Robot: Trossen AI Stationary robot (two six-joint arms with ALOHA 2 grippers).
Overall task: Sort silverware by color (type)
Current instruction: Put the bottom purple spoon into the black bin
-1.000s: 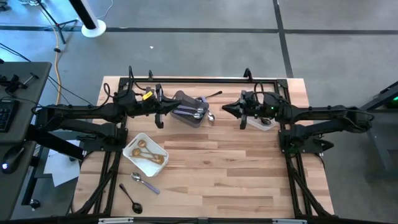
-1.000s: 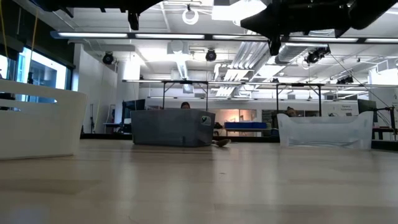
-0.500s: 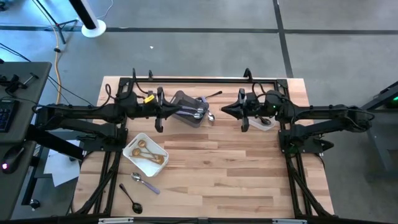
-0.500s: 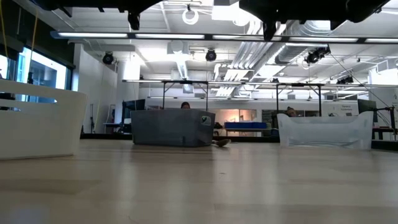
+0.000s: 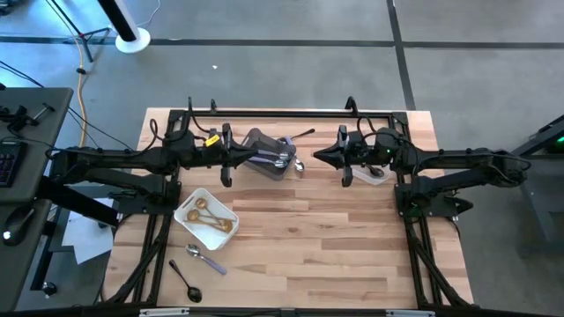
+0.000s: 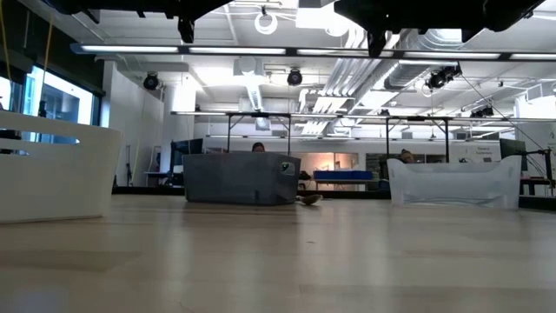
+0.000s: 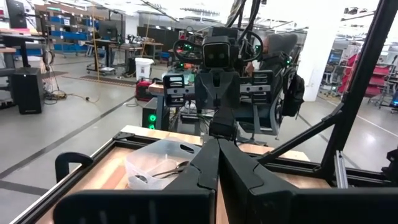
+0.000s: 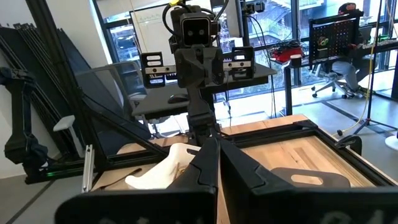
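High view: my left tool [image 5: 253, 157] overhangs the grey bin [image 5: 264, 154], its shiny silver cutlery [image 5: 284, 160] in plain view; both tools' fingers meet, holding nothing.

white tray [image 5: 189, 217] front-left | grey bin [image 5: 261, 152] back | clear tub [image 5: 374, 173] back-right

A pale butcher-block bench [image 5: 308, 238] stands on a grey concrete floor [image 5: 264, 62] crossed by dark seams. Left of it sits a dark desk [image 5: 26, 114] with a keyboard [image 5: 7, 163]. In the low view, long ceiling lights [image 6: 261, 49] and exposed ducts [image 6: 417, 65] run overhead, with a bright window [image 6: 48, 104] at far left.
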